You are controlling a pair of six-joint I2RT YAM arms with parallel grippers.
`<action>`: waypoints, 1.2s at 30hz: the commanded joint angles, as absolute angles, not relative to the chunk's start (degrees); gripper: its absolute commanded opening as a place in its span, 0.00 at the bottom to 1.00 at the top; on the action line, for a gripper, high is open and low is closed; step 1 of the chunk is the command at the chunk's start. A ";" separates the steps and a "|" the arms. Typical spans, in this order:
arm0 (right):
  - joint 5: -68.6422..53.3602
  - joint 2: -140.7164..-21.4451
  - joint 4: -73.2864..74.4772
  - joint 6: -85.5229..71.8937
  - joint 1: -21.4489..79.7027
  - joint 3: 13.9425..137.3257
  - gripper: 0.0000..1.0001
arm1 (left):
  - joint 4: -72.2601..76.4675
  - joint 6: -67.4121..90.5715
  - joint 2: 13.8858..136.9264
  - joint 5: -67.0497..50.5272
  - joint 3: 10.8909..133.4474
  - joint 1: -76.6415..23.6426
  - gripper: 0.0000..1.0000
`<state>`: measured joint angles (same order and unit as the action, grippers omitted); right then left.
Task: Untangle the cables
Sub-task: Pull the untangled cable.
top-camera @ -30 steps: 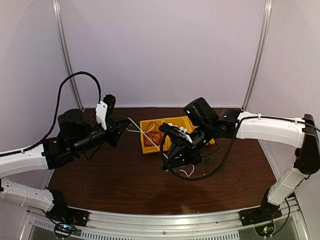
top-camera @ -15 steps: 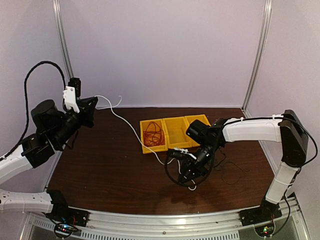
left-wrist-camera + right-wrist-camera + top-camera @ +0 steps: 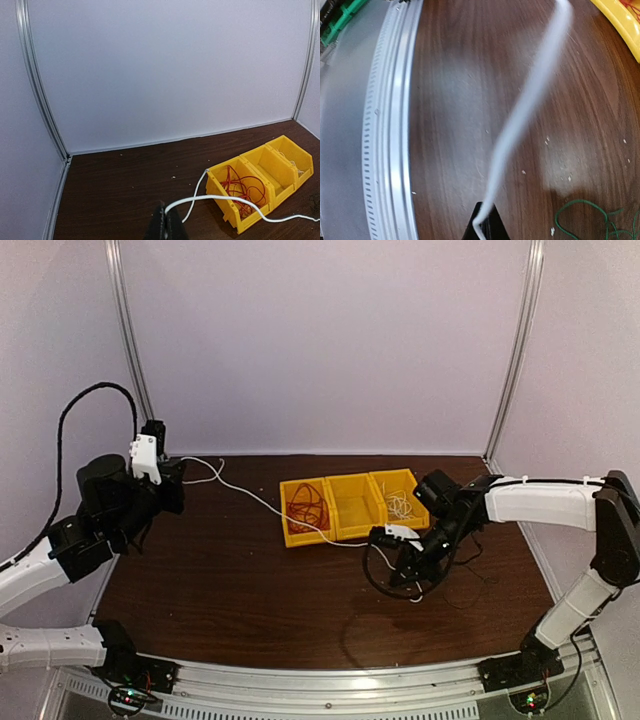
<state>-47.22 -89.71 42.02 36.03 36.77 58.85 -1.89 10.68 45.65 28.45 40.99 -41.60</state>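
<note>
One white cable [image 3: 220,198] is stretched between the arms: the left claw [image 3: 166,226] is closed on one end at the far left, and the right claw [image 3: 482,226] pinches the other end low over the counter [image 3: 230,580] — I think to draw it out straight. Red cables [image 3: 307,505] lie in the left compartment of the yellow bin [image 3: 300,537]. The counter is dark brown wood, a little dusty — pale plain walls [image 3: 330,350] enclose it

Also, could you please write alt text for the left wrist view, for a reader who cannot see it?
The left hand grips a white cable that runs right across the dark table, passing in front of a yellow three-compartment bin whose nearest compartment holds red cables.
</note>
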 commanded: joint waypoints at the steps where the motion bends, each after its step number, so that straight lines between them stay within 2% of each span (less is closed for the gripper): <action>1: -36.89 -86.17 44.69 41.93 34.32 55.45 0.00 | -1.59 11.36 44.10 29.35 42.01 -38.78 0.00; 11: -33.19 -84.36 41.66 42.41 31.18 51.31 0.00 | -0.48 13.27 46.40 29.46 41.88 -38.07 0.00; 16: -31.87 -85.43 38.19 39.87 31.07 50.63 0.18 | -2.63 14.58 49.06 22.67 41.71 -38.06 0.00; 19: -31.36 -86.13 37.20 39.05 31.87 51.33 0.22 | -5.65 16.86 49.47 20.97 40.90 -38.06 0.00; 26: -30.92 -86.74 35.40 38.27 33.65 51.11 0.11 | -13.96 16.47 47.32 30.83 41.89 -37.78 0.00; 28: -31.77 -87.26 35.79 38.23 33.59 51.53 0.00 | -15.68 16.77 47.43 31.62 42.29 -37.39 0.00; 32: -33.06 -86.33 34.90 37.47 33.66 51.72 0.00 | -14.05 17.82 48.51 26.62 41.19 -37.34 0.00; 36: -32.85 -85.19 35.84 37.65 33.53 51.74 0.00 | -17.10 18.05 50.99 31.54 43.22 -37.08 0.00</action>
<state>-32.36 -86.89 35.90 38.06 33.41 51.07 -15.05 17.10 49.17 28.16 40.73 -37.65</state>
